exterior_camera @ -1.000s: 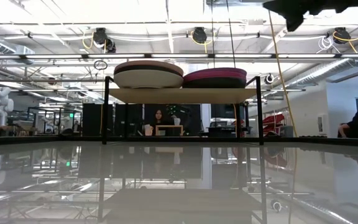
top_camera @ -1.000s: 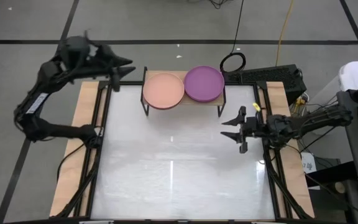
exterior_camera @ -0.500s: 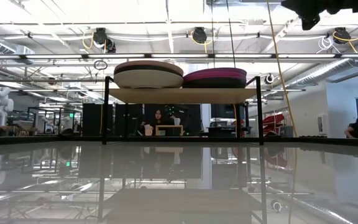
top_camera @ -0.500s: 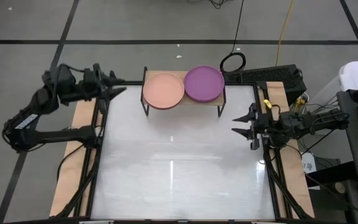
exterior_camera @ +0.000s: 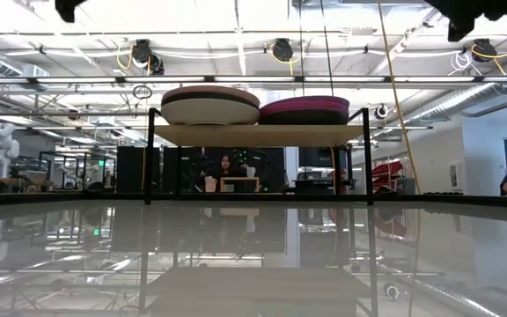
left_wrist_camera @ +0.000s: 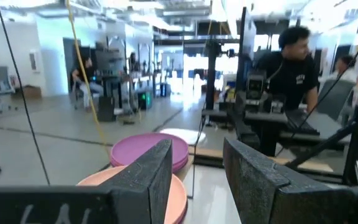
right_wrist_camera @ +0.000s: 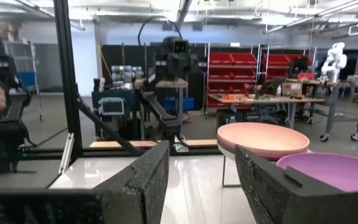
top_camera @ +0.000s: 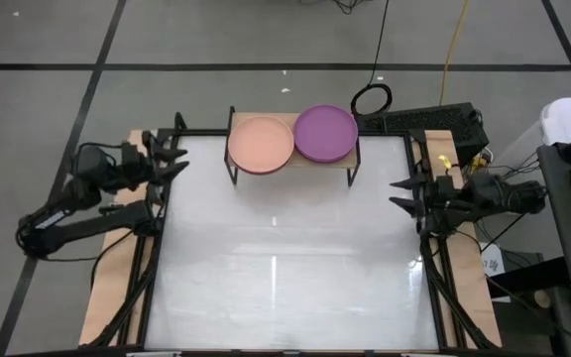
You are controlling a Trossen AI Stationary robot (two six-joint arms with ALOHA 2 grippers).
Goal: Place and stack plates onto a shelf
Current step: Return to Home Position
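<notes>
Both arms pulled back vs. prev. frame: left gripper now at left edge of white glossy desk, right gripper at right edge. Both have fingers spread and hold nothing. Far end: low light-wood shelf on black legs w/ salmon-topped round plate stack left, purple-topped round plate stack just beside it, right.

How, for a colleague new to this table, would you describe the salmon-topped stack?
At the white table's far edge stands a small wooden shelf. Of two plate stacks on it, the salmon-topped stack is on the left arm's side; the purple-topped stack is its neighbour.
</notes>
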